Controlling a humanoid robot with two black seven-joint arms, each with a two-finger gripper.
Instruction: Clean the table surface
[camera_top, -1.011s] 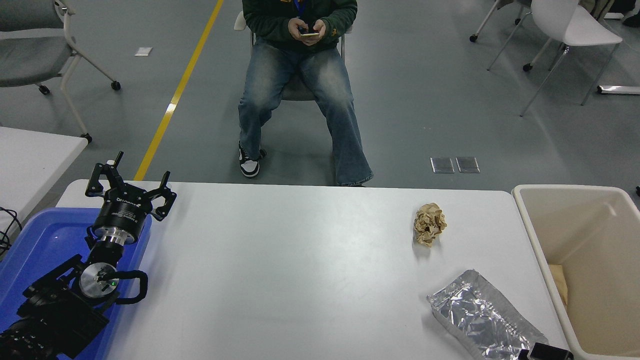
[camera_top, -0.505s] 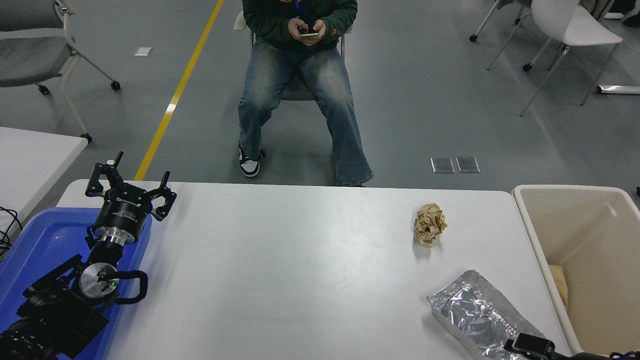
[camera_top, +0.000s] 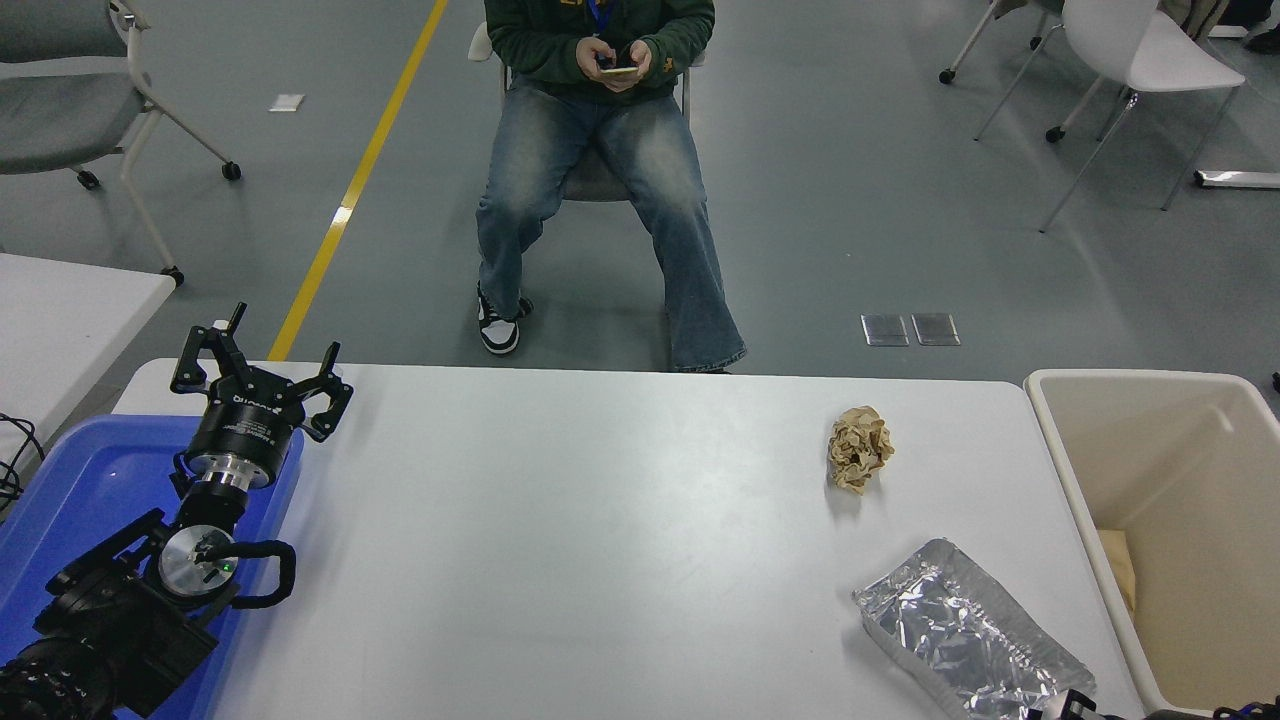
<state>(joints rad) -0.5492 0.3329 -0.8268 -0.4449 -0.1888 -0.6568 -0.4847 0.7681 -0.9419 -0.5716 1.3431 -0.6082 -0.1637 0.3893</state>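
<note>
The table surface (camera_top: 600, 540) is a wide white-grey top. On its right side lie a crumpled brown paper ball (camera_top: 858, 448) and, nearer the front, a crinkled silver foil bag (camera_top: 965, 632). My left gripper (camera_top: 262, 358) is parked at the lower left over the table's far left corner, open and empty. Only a small black part of my right gripper (camera_top: 1075, 705) shows at the bottom edge, just beside the foil bag's near end.
A beige bin (camera_top: 1060, 470) stands against the table's right end with something tan inside. A blue tray (camera_top: 70, 490) lies under my left arm. A person (camera_top: 600, 150) sits on a chair beyond the far edge, holding a phone. A smaller white table (camera_top: 60, 310) is at the left.
The black part of my right gripper sank a little at the bottom right by the foil bag. The left arm, paper ball and foil bag have not moved.
</note>
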